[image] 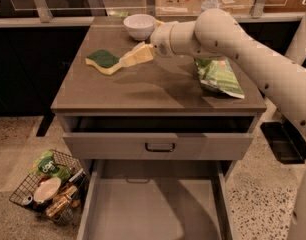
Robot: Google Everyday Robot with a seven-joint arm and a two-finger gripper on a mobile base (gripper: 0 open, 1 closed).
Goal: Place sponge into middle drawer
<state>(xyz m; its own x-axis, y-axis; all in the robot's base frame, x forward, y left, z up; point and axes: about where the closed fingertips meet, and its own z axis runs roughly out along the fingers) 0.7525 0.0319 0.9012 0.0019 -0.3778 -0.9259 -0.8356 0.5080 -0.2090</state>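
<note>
On the left half of a brown cabinet top (143, 91) lies the sponge (102, 59), flat, with its dark green scrub face turned up. A pale yellow foam body shows as a thick band under the green along the near edge. The outline is wavy rather than straight, and the piece is small beside the other things on the surface. It sits well away from the middle drawer (153, 209), which is pulled out low at the front of the cabinet and shows a plain pale grey floor between low grey walls.

A thick white robot arm (233, 39) reaches in from the right, across the back of the cabinet top. Its gripper (124, 61), a pale yellow tapering wedge, points down and left, and its tip meets the right edge of the sponge. Whether the gripper is spread or pressed together cannot be told from this angle, nor whether it has any hold on the sponge.

Behind the gripper stands a white bowl (139, 25). A light-green snack bag (218, 76) lies to the right, partly under the arm. Above the open drawer is a shut grey drawer with a black bar handle (159, 147). A wire basket (48, 186) of packets rests on the speckled floor at lower left.
</note>
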